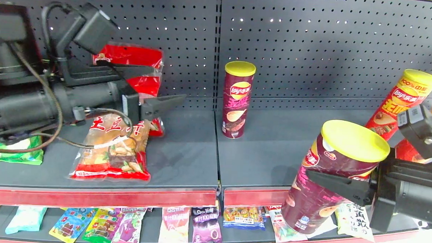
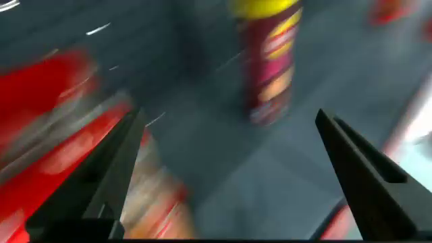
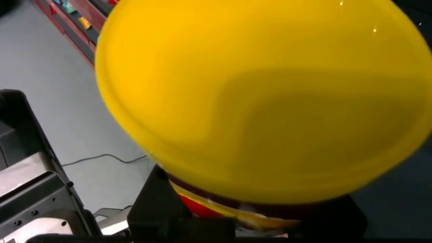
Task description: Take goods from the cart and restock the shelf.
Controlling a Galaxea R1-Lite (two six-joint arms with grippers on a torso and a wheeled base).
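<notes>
My right gripper [image 1: 338,176] is shut on a maroon chip can [image 1: 321,182] with a yellow lid [image 3: 263,94]. It holds the can tilted in front of the right shelf bay's red front edge [image 1: 253,196]. My left gripper [image 1: 170,82] is open over the left bay of the grey shelf [image 1: 186,160], with nothing between its fingers [image 2: 121,169]. A red snack bag [image 1: 132,57] stands against the pegboard just behind it. Below it lies a peanut bag [image 1: 114,150]. Red bags [image 2: 47,101] sit beside the left gripper [image 2: 236,175].
Another maroon chip can [image 1: 238,100] stands upright at the back of the right bay, also seen as a can [image 2: 270,61] ahead of the left gripper. A red chip can [image 1: 400,102] leans at the far right. A green packet [image 1: 13,150] lies far left. Several packets fill the lower shelf [image 1: 183,226].
</notes>
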